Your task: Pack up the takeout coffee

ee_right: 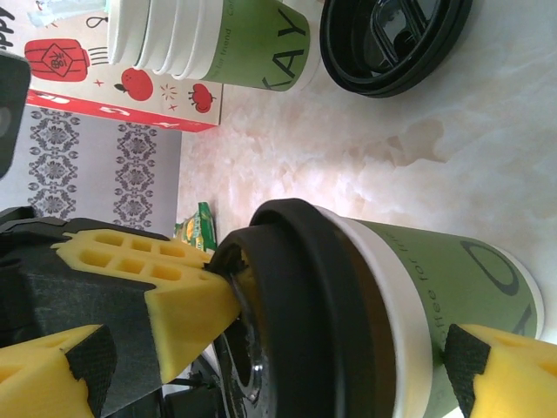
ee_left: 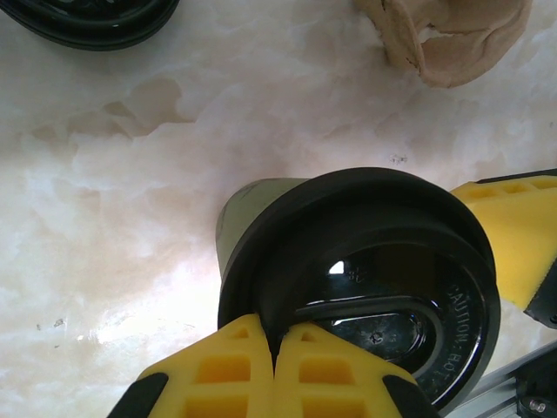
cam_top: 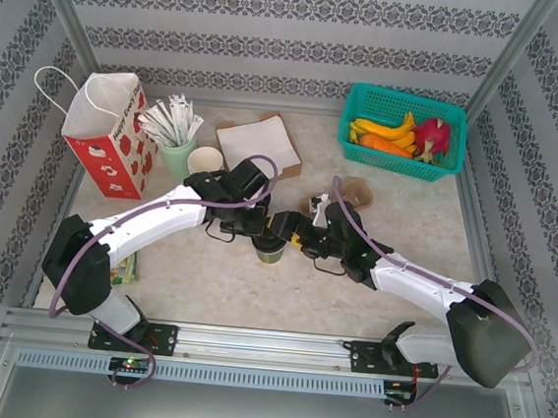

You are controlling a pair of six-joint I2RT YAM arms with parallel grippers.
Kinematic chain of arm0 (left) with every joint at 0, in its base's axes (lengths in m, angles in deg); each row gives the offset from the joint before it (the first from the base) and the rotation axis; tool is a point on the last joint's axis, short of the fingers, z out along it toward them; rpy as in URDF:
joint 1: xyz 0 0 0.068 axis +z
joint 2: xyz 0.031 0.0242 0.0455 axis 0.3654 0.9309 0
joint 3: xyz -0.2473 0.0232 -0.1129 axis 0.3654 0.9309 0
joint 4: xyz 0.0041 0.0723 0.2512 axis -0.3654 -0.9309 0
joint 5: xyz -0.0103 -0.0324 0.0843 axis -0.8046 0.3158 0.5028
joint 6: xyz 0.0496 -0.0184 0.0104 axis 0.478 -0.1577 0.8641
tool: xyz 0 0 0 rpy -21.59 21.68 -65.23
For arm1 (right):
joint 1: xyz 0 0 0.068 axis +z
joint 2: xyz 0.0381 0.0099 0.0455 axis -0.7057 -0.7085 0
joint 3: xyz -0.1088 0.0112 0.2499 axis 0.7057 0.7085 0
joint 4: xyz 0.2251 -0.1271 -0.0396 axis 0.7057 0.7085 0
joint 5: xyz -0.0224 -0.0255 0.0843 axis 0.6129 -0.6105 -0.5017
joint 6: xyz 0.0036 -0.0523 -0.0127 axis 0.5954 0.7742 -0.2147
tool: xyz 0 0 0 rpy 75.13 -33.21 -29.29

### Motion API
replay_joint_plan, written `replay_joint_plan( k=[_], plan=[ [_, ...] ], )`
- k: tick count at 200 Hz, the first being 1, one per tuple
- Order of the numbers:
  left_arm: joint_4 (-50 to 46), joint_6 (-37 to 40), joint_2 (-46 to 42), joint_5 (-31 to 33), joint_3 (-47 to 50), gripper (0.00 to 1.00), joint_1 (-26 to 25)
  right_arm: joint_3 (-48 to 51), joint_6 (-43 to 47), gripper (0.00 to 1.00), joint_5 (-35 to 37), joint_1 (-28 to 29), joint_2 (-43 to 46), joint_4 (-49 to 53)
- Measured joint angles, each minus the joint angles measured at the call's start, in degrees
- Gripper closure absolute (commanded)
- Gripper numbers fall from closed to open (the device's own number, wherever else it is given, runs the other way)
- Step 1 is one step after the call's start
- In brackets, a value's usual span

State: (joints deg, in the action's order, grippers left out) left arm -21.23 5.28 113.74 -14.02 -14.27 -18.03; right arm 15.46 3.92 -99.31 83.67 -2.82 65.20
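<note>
Nearest the arm bases, a green packet (cam_top: 125, 268) lies on the bench (cam_top: 405, 231) beside the left arm's base.

Further in, at the middle of the bench, the takeout coffee (cam_top: 271, 252) stands upright with its black lid on. Both arms meet at it. The left hand (ee_left: 274, 366) is closed. Its two yellow pads are pressed flat together with nothing between them, and their tips rest against the raised rim of the lid. The right hand (cam_top: 297, 243) comes in from the other side with its jaws spread wide, turned so that one finger sits high near the lid and the other low by the cup's base. The low pad (ee_right: 509, 370) lies right at the green wall. Whether it touches cannot be told, and this hand squeezes nothing.

Just beyond the coffee, a stack of loose black lids (ee_right: 392, 43) sits on the bench, with a crumpled brown paper piece (cam_top: 357, 192) a little to the right.

Behind the left arm stand the lidless stacked green cups (cam_top: 206, 160) and, beside them, a pale green cup of white sticks (cam_top: 173, 154). A red-and-white paper bag (cam_top: 108, 138) stands upright to their left. A brown square with white paper on it (cam_top: 258, 143) lies further back.

In the far right corner, a teal basket (cam_top: 369, 99) holds bananas (cam_top: 385, 132) and a pink fruit (cam_top: 431, 137).
</note>
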Motion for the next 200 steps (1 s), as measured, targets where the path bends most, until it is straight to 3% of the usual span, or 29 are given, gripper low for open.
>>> replay_joint_plan(
  k=[71,118,166,200],
  plan=[
    [-0.02,0.02,1.73,0.09,-0.92,1.0,-0.48,-0.28,0.61,0.02,-0.22,-0.44,-1.33,-0.31],
    [0.09,0.04,3.1,0.48,-2.34,1.0,-1.49,0.31,2.58,0.03,-1.27,-5.09,2.69,1.88],
    [0.0,0.02,3.39,0.74,-2.71,1.0,-1.81,3.3,4.2,0.21,-4.57,-10.27,3.91,5.29],
    [-0.07,0.04,3.76,0.72,-3.15,1.0,-1.86,4.0,5.99,0.45,-7.56,-10.93,3.93,7.04]
  ],
)
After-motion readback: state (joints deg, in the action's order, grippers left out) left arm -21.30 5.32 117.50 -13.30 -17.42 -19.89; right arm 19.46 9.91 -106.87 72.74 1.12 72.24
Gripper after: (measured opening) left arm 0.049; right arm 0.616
